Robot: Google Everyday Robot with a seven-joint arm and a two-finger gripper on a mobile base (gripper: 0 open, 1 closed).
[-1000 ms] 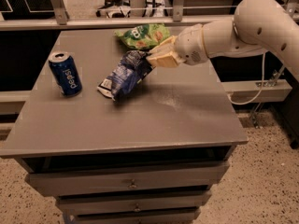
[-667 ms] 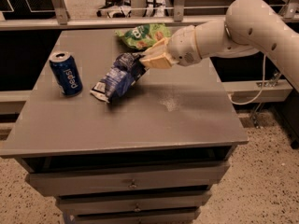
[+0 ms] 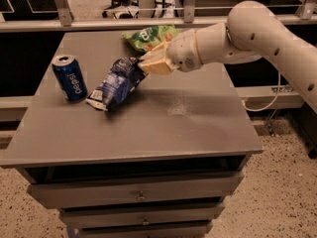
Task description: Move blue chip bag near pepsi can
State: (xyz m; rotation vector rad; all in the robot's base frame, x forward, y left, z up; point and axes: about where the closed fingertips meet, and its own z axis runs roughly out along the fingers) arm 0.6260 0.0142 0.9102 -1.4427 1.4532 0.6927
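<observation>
The blue chip bag (image 3: 115, 83) is dark blue with white patches. It hangs tilted, its lower end low over the grey table (image 3: 148, 133), its upper end pinched in my gripper (image 3: 144, 65). The gripper's cream fingers are shut on that end, and the white arm reaches in from the right. The pepsi can (image 3: 70, 78) stands upright at the table's left side, a short gap to the left of the bag's lower end.
A green chip bag (image 3: 148, 36) lies at the back of the table, just behind my gripper. A metal rail runs behind the table. Drawers sit below the table's front edge. Speckled floor lies to the right.
My gripper has carried the blue chip bag leftward, closer to the pepsi can. The can and the green bag have not moved.
</observation>
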